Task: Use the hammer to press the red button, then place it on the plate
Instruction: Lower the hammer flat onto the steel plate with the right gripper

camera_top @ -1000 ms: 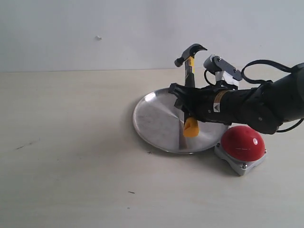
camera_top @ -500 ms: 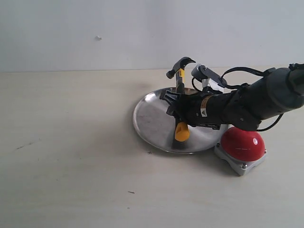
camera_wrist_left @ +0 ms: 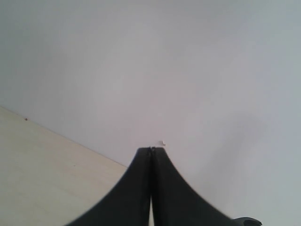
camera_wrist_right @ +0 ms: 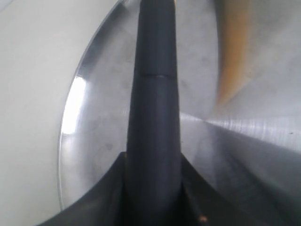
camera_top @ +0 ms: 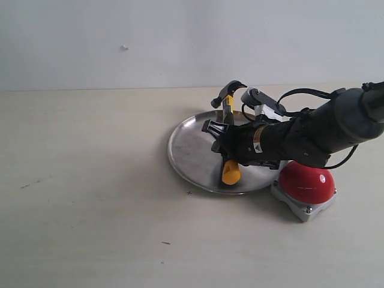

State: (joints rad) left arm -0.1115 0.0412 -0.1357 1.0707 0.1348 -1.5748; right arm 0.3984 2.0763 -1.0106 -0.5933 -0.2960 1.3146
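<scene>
The claw hammer (camera_top: 228,105) is being clamped by the right gripper (camera_top: 221,139) over the silver plate (camera_top: 189,150) for placement; left gripper (camera_wrist_left: 151,151) closed, empty.

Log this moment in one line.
right gripper: shut on hammer, over plate | hammer: tilted, head up | red button: beside plate | left gripper: shut, empty

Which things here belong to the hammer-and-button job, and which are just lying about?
Job:
- hammer, held by the right gripper over the plate
- red button, beside the plate

Not job:
- dark scuff and speck on the table
- left gripper, jaws shut, holding nothing
</scene>
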